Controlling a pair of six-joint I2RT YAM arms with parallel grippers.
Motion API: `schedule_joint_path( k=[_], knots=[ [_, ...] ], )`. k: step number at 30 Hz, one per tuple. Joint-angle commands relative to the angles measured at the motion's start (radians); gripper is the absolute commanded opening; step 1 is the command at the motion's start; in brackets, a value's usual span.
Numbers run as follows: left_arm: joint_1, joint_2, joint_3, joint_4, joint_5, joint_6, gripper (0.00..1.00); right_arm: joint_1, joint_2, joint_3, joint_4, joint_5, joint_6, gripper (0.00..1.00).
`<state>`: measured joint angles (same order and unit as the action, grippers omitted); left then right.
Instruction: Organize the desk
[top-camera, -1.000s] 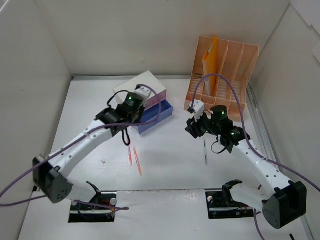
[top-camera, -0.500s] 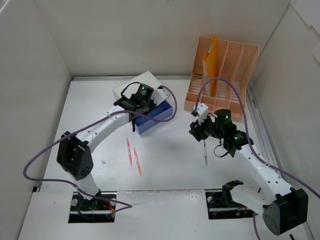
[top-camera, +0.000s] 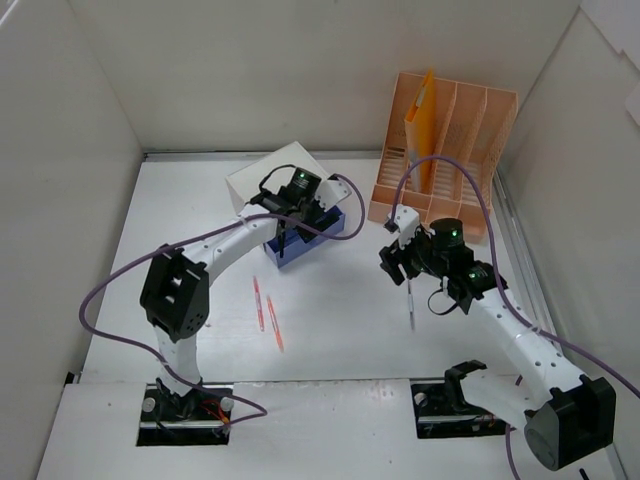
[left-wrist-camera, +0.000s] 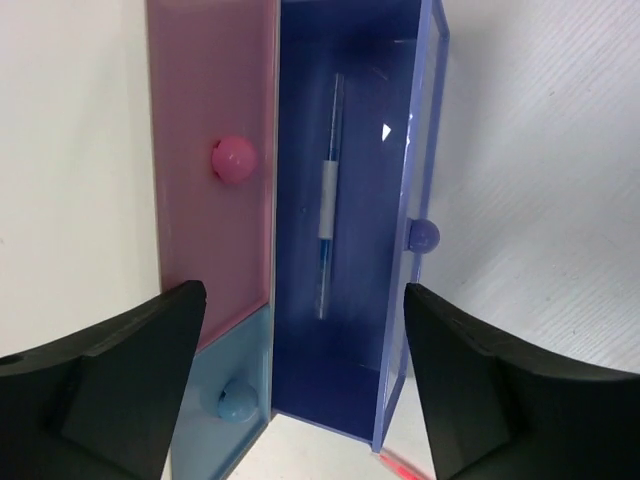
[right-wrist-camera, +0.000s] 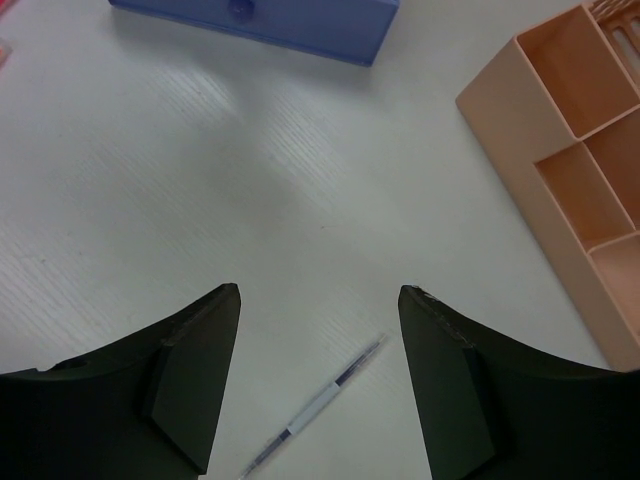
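Left wrist: left end effector (left-wrist-camera: 302, 292) spread over glossy blue drawer (left-wrist-camera: 350, 100) — slim pen (left-wrist-camera: 327, 200) inside; right end effector (right-wrist-camera: 318, 292) spread too.

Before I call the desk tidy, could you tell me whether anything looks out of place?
Yes. Three pens lie loose on the desk: two orange pens left of centre and a blue-and-white pen to the right. The blue drawer stands open with one pen inside.
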<state>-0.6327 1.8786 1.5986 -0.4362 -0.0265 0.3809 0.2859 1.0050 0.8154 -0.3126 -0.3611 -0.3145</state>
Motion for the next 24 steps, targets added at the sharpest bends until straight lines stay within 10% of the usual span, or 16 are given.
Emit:
schedule_joint_path(
  k=[1, 9, 14, 16, 17, 24],
  knots=[
    [0.008, -0.056, 0.078, 0.045, -0.024, -0.020, 0.80, -0.013, -0.002, 0.007, 0.014, 0.069, -0.005, 0.62],
    [-0.055, -0.315, 0.075, 0.010, 0.014, -0.326, 0.78, -0.042, 0.058, 0.014, -0.054, 0.246, 0.092, 0.23],
    [0.016, -0.498, -0.127, -0.062, 0.200, -0.698, 0.68, -0.051, 0.217, 0.164, -0.170, 0.212, 0.069, 0.52],
    [0.016, -0.618, -0.228, -0.001, 0.200, -0.770, 0.71, -0.062, 0.322, 0.217, -0.293, 0.185, 0.017, 0.56],
    [0.025, -0.654, -0.321, 0.016, 0.195, -0.830, 0.99, -0.071, 0.383, 0.259, -0.374, 0.138, -0.006, 0.56],
    [0.025, -0.926, -0.554, -0.010, 0.036, -1.002, 1.00, -0.108, 0.463, 0.306, -0.528, 0.154, -0.132, 0.54]
  ],
)
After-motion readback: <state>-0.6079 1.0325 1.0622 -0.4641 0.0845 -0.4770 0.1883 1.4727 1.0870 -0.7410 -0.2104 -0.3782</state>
